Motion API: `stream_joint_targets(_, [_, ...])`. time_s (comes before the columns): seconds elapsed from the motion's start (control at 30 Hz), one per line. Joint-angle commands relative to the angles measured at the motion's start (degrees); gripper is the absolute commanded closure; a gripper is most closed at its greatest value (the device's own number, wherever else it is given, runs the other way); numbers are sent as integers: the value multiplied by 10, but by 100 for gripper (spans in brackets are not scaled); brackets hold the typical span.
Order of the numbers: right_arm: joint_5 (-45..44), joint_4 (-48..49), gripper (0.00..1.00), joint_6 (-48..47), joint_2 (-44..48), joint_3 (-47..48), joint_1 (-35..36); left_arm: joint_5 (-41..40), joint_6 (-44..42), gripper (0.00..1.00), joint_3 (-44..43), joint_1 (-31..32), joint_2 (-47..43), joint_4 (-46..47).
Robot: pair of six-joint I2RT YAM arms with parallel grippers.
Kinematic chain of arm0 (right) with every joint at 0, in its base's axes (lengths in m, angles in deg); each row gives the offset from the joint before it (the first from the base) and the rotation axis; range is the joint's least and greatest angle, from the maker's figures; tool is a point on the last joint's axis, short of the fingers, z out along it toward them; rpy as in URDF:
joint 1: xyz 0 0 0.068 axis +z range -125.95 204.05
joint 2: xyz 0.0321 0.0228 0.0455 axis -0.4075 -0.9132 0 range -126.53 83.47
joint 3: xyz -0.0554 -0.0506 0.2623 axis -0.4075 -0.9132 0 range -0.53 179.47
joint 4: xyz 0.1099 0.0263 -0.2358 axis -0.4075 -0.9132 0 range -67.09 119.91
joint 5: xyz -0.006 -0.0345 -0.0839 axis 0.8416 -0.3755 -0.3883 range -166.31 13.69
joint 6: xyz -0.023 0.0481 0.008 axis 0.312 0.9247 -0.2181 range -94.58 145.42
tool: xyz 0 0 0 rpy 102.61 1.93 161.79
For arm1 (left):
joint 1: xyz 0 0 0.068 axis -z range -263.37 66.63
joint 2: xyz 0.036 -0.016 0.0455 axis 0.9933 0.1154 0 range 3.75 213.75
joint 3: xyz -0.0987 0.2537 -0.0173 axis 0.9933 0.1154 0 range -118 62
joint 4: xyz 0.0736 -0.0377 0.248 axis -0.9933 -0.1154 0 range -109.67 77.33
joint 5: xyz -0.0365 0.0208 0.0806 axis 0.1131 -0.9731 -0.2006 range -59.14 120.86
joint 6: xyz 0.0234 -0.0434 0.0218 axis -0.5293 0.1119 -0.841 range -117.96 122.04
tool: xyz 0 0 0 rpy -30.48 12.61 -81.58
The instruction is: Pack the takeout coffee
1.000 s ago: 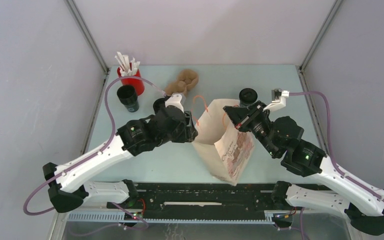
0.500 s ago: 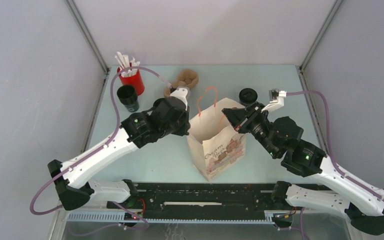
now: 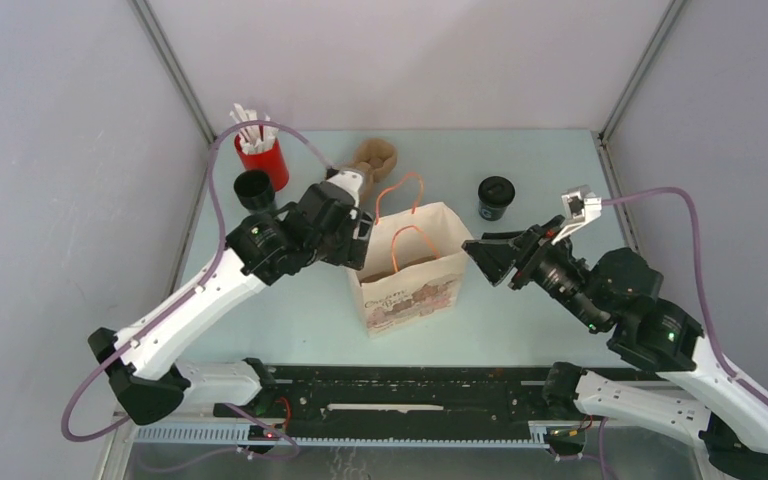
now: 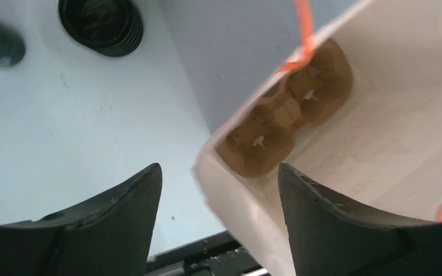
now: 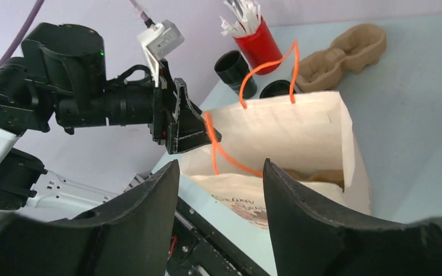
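1. The paper bag (image 3: 412, 292) stands upright with its mouth open, so the opening step looks done.
2. Left gripper (image 4: 218, 171): fingers apart at the bag's left rim, not pinching it.
3. Right gripper (image 5: 220, 167): fingers apart and empty, just right of the bag.
4. The coffee cup (image 3: 496, 197) stands lidded beyond the bag's right side, apart from it.
5. Next, probably: the right gripper fetches the cup and lowers it into the bag upright.

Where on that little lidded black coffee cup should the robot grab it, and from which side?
Probably the coffee cup by its side wall below the lid, fingers level, coming from the near side with the right gripper: it stands upright, lid on, with bare table there.
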Motion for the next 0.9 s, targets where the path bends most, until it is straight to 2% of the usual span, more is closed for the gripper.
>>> stream_joint_targets(0.0, [3,-40,36,-67,-4,46,4,-62,146,17,-52,-11,-46,-80])
stream_joint_targets(0.1, [-7,-42,35,-82,-7,48,3,-81,254,1,-49,-12,-91,-90])
stream_joint_targets(0.23, [5,-37,35,-96,-16,47,-3,-73,366,0,-38,-12,-105,-108])
stream_joint_targets(0.3, [8,-37,34,-98,-19,47,-6,-39,398,1,-27,-11,-99,-89])
stream_joint_targets(0.4, [15,-37,34,-103,-18,47,-13,-29,437,12,-24,-11,-81,-84])
stream_joint_targets(0.57, [14,-53,34,-105,-8,47,-22,-57,482,32,-35,-11,-51,-87])
stream_joint_targets(0.7, [11,-68,34,-104,4,47,-29,-71,500,38,-47,-9,-22,-99])
stream_joint_targets(0.87, [7,-80,34,-104,14,47,-37,-88,512,51,-50,-7,-1,-100])
